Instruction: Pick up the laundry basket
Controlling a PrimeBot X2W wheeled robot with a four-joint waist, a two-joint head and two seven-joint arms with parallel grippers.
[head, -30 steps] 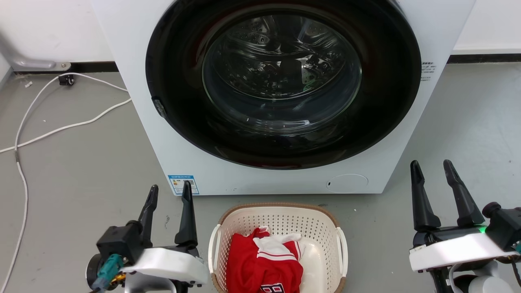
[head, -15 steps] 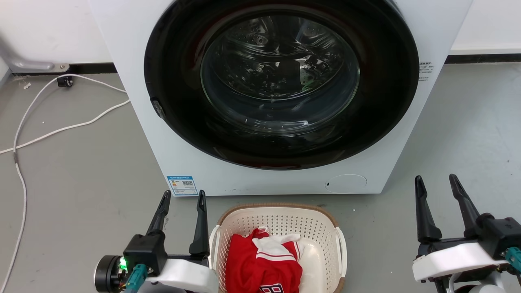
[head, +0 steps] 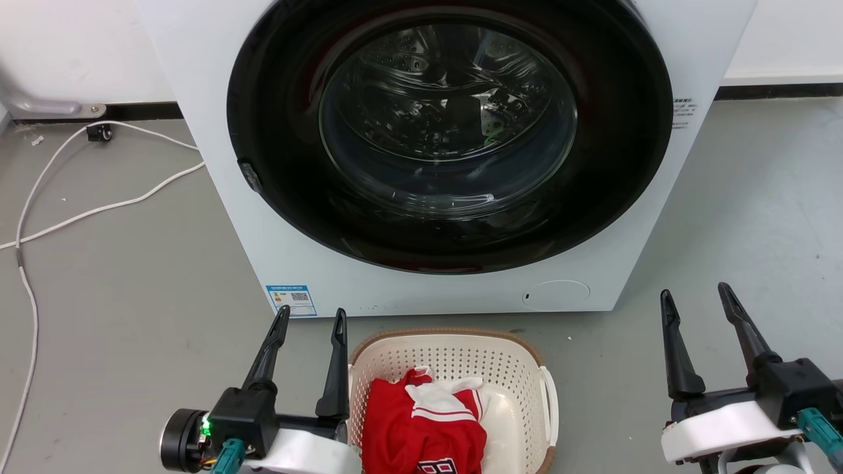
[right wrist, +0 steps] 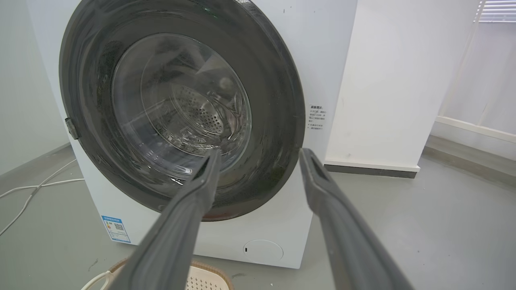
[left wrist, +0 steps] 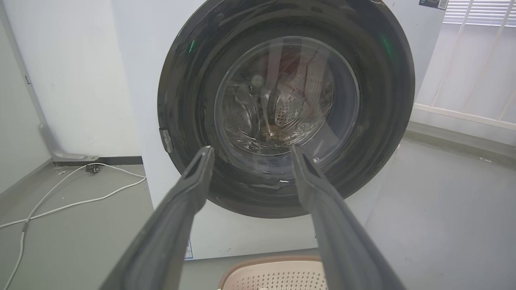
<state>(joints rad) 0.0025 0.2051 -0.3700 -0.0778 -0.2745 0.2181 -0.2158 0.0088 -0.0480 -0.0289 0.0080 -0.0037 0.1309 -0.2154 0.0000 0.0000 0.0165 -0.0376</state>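
My left gripper (head: pixel 312 309) has two long, dark, tapered fingers (head: pixel 334 372) on a black block (head: pixel 247 411). A green light (head: pixel 206 426) sits at the block's 9 o'clock, a teal plug (head: pixel 227 456) at 7 o'clock, and a white shell (head: pixel 306 454) at 4 o'clock. My right gripper (head: pixel 694 289) looks the same, with its teal connector (head: pixel 816 429) at 4 o'clock.

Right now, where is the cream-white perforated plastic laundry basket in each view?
Head view: laundry basket at bottom centre.
Left wrist view: laundry basket, bottom edge, right of centre.
Right wrist view: laundry basket, bottom edge, left of centre.
Shared landmark: the white washing machine's round dark door behind it.
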